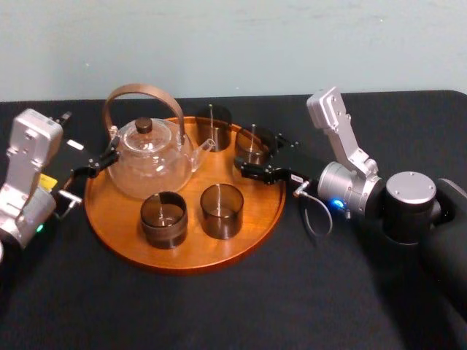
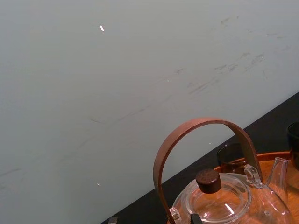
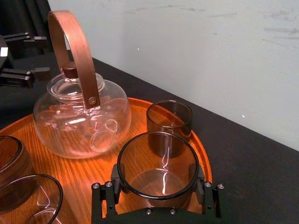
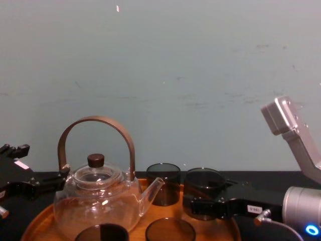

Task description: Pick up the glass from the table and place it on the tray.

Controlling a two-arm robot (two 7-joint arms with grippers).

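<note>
Grasps the glass (image 1: 253, 144) with the right gripper (image 1: 257, 156), fingers (image 3: 117, 179) clamped against opposite sides of its wall, low down. Arm in from the right, across the tray's right rim. Glass upright, dark-tinted, empty, inside the rim at the right far part of the tray (image 1: 190, 264). Cannot tell whether its base touches the wood.

To its left and a bit farther, the far glass (image 1: 214, 124), near but apart. On the tray's left half, a clear teapot (image 1: 152, 157) with brown arched handle and dark lid knob, spout pointing right toward the held glass. On the tray's near part, the near-left glass (image 1: 163, 217) and the near-right glass (image 1: 221, 210), side by side, not touching.

Holds the left gripper (image 1: 98, 164) at the tray's left rim, just beside the teapot, fingers spread, nothing between them.

Under it all, the black table (image 1: 219, 313).
</note>
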